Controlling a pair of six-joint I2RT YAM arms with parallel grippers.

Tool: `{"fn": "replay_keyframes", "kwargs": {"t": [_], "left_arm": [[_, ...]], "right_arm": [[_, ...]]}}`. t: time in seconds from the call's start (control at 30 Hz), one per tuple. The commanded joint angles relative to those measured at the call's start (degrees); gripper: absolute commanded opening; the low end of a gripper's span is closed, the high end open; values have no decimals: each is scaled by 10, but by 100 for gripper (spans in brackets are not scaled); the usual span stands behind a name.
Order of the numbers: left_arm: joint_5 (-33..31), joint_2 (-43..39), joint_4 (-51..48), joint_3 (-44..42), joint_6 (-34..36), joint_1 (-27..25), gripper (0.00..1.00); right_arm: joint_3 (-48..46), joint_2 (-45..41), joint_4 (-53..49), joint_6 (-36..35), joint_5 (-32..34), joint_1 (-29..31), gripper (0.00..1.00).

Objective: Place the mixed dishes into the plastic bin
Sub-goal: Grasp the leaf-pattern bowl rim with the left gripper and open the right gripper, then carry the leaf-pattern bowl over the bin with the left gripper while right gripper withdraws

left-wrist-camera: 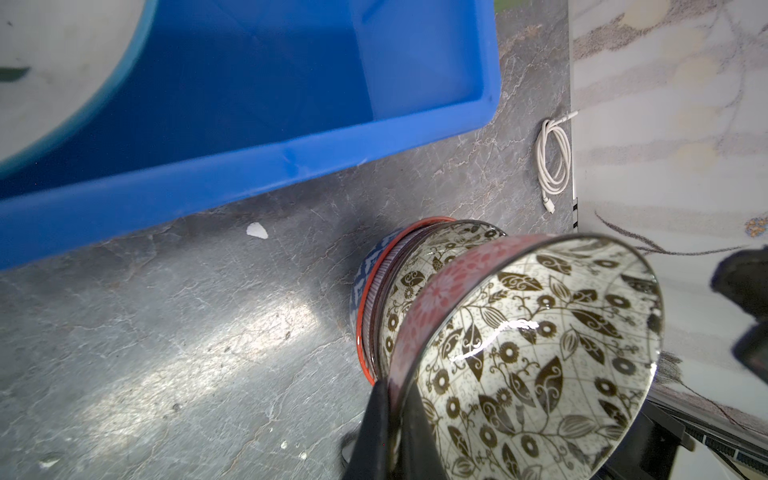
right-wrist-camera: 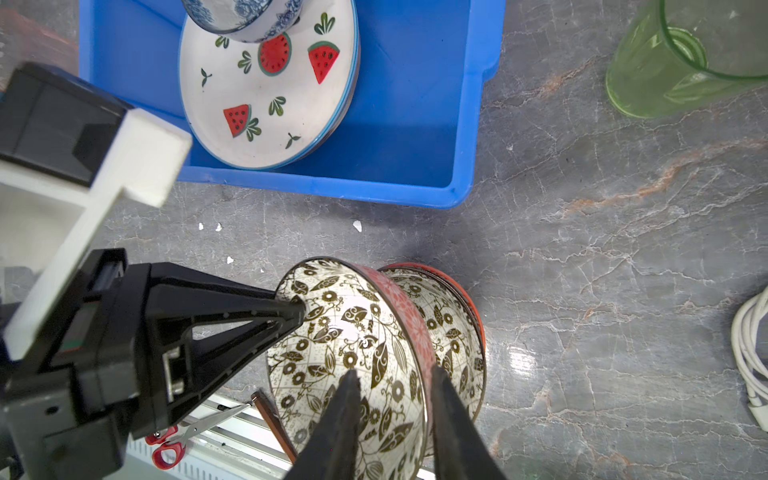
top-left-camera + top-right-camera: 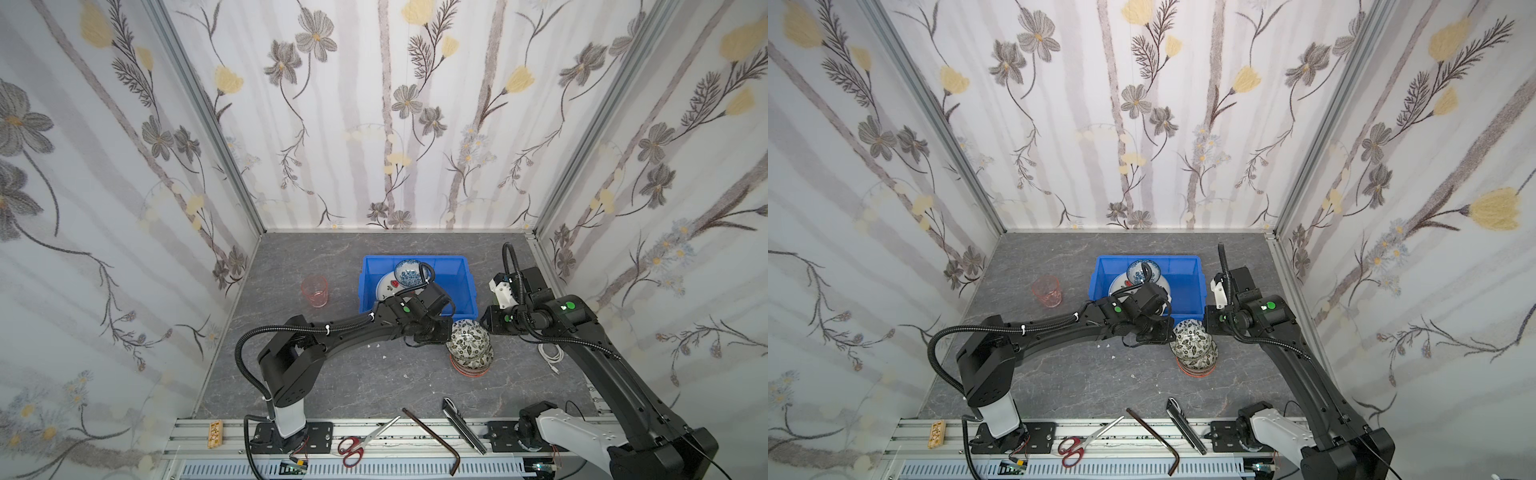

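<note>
A black leafy bowl [image 3: 467, 336] [image 3: 1190, 337] hangs tilted just above a stack of patterned bowls [image 3: 471, 362] [image 1: 376, 291], in front of the blue plastic bin [image 3: 465, 266] [image 1: 249, 166]. My left gripper [image 1: 395, 388] [image 2: 301, 309] is shut on the near rim of this bowl [image 1: 540, 353]. My right gripper [image 2: 392, 372] is open, one finger inside the bowl [image 2: 345, 332] and one outside its rim. In the bin lie a watermelon-print plate [image 2: 270, 104] and a blue floral bowl [image 3: 409, 272] on it.
A pink tumbler [image 3: 315, 291] stands left of the bin. A green tumbler [image 2: 665, 70] shows in the right wrist view. A coiled white cable [image 3: 550, 355] [image 1: 552, 158] lies right of the stack. Red-handled scissors [image 3: 361, 442] and metal bars rest on the front rail.
</note>
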Motion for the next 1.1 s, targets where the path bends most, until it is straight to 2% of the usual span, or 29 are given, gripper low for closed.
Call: {"fn": "replay_keyframes", "kwargs": {"t": [0.0, 0.07, 0.33, 0.5, 0.53, 0.57, 0.6, 1.07], "left_arm": [[-4, -13, 13, -1, -10, 1, 0], [-6, -19, 13, -2, -12, 1, 0], [-21, -57, 13, -18, -14, 1, 0], [-32, -76, 13, -24, -15, 1, 0], [-34, -80, 13, -24, -15, 1, 0], [-33, -82, 12, -24, -16, 2, 0], [-35, -85, 12, -24, -17, 3, 0], [-40, -118, -7, -39, -9, 47, 0]], "right_arm": [[17, 1, 20, -11, 4, -2, 35], [28, 0, 22, -15, 6, -2, 37], [70, 3, 43, -38, 9, -14, 66], [87, 11, 55, -40, 9, -23, 78], [90, 12, 57, -40, 12, -26, 83], [91, 11, 62, -40, 14, -29, 97], [92, 11, 66, -39, 13, -31, 100], [104, -14, 105, -35, -1, -59, 100]]}}
